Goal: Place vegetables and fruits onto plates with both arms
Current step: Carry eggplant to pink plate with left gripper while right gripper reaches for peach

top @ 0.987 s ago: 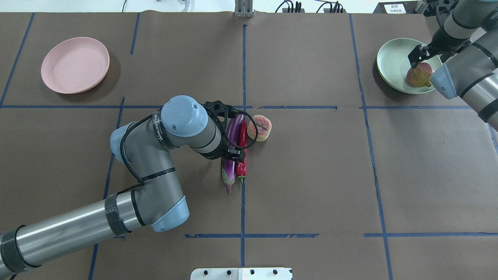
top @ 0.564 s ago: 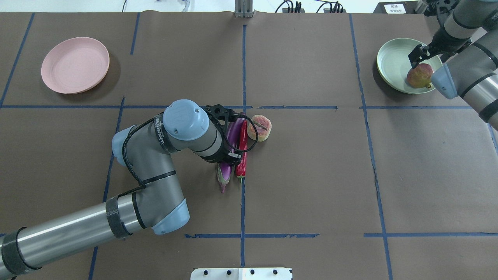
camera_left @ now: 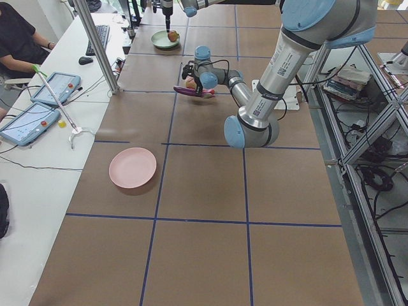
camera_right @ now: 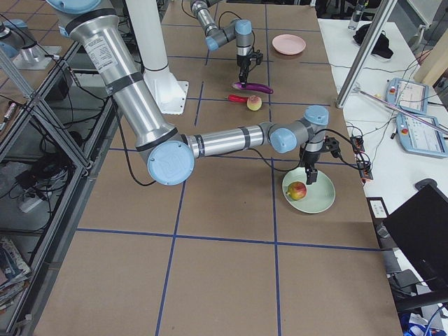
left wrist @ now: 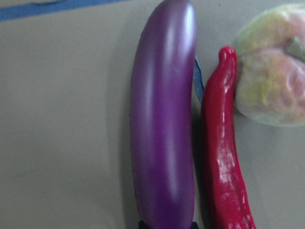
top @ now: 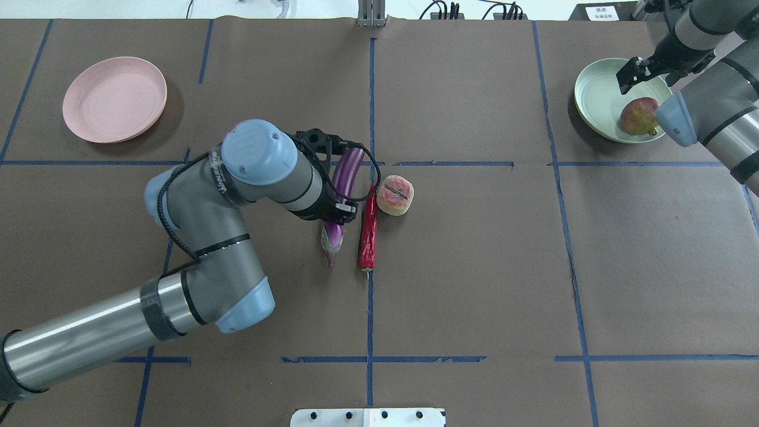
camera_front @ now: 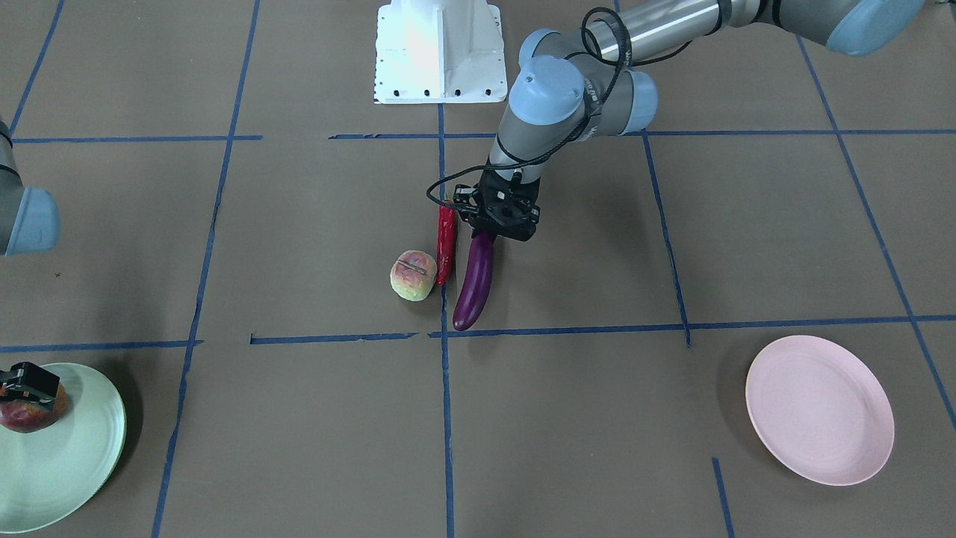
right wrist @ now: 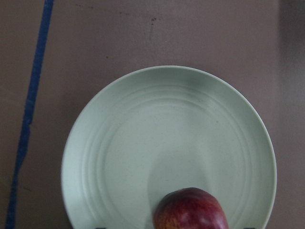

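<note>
Brown paper with blue tape lines covers the tabletop. The left arm comes in from the low left corner of the overhead view. It bends sharply at the elbow and turns its wrist, so that the left hand points straight down near the middle of the tabletop. This hand is clamped on the eggplant, close to the cap end, and the long purple body reaches out away from the robot. If the eggplant is fully off the tabletop, the pictures do not show clearly.

The chili pepper lies just beside the eggplant on the tape line, with a narrow gap between them. The tip of the chili is next to the peach. The pink plate sits far on the left side, well apart from the hand.

The right arm enters from the right edge and holds its wrist over the green plate. The right hand points down above the plate with its fingers apart, holding nothing. The pomegranate lies on the plate, near the rim on the robot's side, below the hand.
</note>
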You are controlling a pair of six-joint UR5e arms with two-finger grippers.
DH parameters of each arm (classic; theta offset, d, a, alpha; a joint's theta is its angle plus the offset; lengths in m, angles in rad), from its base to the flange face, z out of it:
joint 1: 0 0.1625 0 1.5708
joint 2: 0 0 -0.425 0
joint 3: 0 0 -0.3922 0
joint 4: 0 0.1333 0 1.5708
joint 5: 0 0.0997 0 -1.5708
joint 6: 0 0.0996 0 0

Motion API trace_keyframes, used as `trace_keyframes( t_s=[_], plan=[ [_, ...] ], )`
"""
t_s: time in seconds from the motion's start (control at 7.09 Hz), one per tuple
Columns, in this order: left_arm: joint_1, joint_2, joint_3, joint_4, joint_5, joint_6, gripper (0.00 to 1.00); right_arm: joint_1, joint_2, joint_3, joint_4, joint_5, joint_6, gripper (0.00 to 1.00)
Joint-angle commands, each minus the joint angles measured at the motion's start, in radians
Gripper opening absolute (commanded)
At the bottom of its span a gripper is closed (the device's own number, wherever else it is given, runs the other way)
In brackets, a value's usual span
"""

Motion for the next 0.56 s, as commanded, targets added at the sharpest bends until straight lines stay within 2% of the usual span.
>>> trace_keyframes(
  t_s=[0.0, 0.14, 0.28, 0.42],
  plan=[
    [-0.201, 0.179, -0.144, 0.009, -0.027, -0.012, 0.06, -0.061, -0.007, 0.192, 0.003, 0.086, 0.338, 1.0],
    [-0.333, 0.222, -0.095, 0.009, -0.12, 0.0, 0.06, -0.148, -0.009, 0.307, 0.003, 0.068, 0.542, 1.0],
    [-0.433, 0.227, 0.004, 0.009, -0.141, 0.112, 0.06, -0.226, -0.009, 0.404, 0.001, 0.009, 0.679, 1.0],
    [-0.528, 0.226, 0.143, 0.003, -0.141, 0.252, 0.07, -0.341, -0.007, 0.461, 0.001, -0.116, 0.812, 1.0]
  ],
)
